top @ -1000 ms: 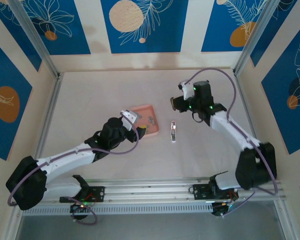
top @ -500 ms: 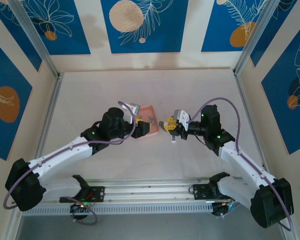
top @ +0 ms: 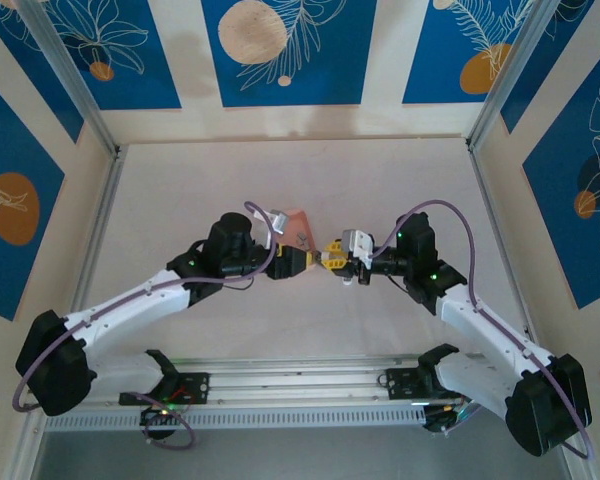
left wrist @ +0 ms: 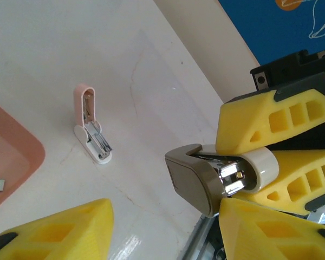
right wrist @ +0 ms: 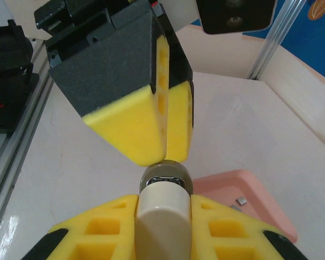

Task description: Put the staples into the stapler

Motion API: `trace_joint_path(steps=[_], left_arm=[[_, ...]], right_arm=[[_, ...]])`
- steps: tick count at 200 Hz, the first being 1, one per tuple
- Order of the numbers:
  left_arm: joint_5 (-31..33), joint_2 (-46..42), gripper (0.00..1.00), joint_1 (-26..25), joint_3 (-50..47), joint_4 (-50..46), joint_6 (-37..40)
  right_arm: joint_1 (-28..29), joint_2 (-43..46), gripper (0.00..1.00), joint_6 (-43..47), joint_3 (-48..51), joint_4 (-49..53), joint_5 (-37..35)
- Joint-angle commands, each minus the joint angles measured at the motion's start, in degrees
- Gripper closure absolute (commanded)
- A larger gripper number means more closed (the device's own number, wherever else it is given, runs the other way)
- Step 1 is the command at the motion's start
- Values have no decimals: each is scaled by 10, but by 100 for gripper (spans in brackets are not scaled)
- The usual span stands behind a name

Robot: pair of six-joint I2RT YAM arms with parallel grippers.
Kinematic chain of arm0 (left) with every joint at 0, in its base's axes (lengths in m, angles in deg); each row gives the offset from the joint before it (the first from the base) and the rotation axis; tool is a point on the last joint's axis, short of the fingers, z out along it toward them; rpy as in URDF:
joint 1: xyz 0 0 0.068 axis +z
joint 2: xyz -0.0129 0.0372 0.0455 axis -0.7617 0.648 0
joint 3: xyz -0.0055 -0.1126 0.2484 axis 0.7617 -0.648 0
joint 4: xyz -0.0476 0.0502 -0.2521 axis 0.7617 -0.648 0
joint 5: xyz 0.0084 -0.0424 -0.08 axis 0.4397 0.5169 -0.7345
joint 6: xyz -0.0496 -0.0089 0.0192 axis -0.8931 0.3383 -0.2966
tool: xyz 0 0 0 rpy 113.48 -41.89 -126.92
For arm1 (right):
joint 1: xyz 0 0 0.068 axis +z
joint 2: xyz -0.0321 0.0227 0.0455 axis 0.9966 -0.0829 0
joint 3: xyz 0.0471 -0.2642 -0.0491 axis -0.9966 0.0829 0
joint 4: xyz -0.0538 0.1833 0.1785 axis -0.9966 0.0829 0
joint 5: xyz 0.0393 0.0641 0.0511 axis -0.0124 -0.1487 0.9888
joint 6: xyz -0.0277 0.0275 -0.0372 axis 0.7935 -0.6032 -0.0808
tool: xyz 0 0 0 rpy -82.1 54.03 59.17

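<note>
My right gripper (right wrist: 163,235) is shut on a stapler (right wrist: 162,208) with a white body and a taupe head, held in the air above the table. My left gripper (left wrist: 167,208) is open, and the stapler's head (left wrist: 197,181) sits between its yellow fingers (left wrist: 54,233), close to the right one. Both grippers meet at mid-table, left gripper (top: 302,260) against right gripper (top: 333,258). A second, small pink-and-white stapler (left wrist: 92,132) lies open on the table (top: 347,279). Tiny grey staples (right wrist: 240,201) lie in the salmon-pink tray (right wrist: 260,200) (top: 298,222), just behind the grippers.
A pale tabletop (top: 180,190) lies inside walls with aluminium corner posts (top: 90,110). The mounting rail (top: 300,385) runs along the near edge. Both arms slant inward from their bases.
The right arm swung from the back right down to mid-table with the stapler. The left gripper moved right off the tray's near edge to meet it.
</note>
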Motion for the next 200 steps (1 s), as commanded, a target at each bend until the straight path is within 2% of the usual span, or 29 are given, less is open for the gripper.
trace_joint_path(steps=[1, 62, 117, 158, 200], left_arm=[[-22, 6, 46, 6, 23, 19, -5], [-32, 10, 45, 6, 18, 34, 0], [37, 3, 48, 6, 20, -33, 34], [85, 0, 49, 7, 10, -55, 50], [66, 15, 49, 7, -3, -16, 53]], right_arm=[[8, 2, 100, 11, -4, -17, 27], [13, -3, 100, 13, -7, -16, 28], [9, 11, 100, 9, -12, -22, 40], [-15, 33, 100, -44, -6, -81, 87], [-18, 31, 100, -138, 10, -199, 112]])
